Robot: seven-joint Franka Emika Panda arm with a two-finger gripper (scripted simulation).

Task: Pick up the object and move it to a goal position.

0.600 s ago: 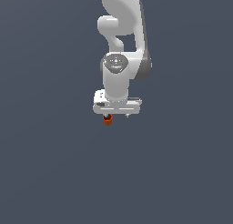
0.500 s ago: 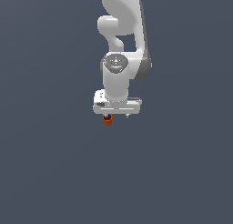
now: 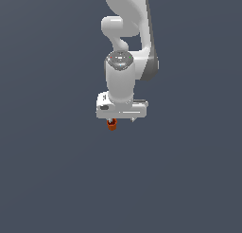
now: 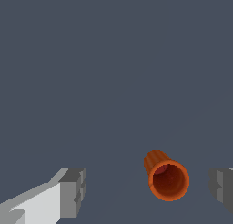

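The object (image 3: 112, 125) is a tiny orange-red, cup-like cylinder with a dark hollow, lying on the grey floor just under the white hand in the exterior view. In the wrist view the object (image 4: 166, 178) lies between the two grey fingertips, nearer one of them, and touches neither. My gripper (image 3: 121, 120) points straight down over it. In the wrist view the gripper (image 4: 148, 191) is open, with its jaws wide apart and nothing held.
A plain dark grey floor (image 3: 56, 180) fills both views. The white arm (image 3: 127, 33) rises above the hand at the top of the exterior view. Nothing else shows.
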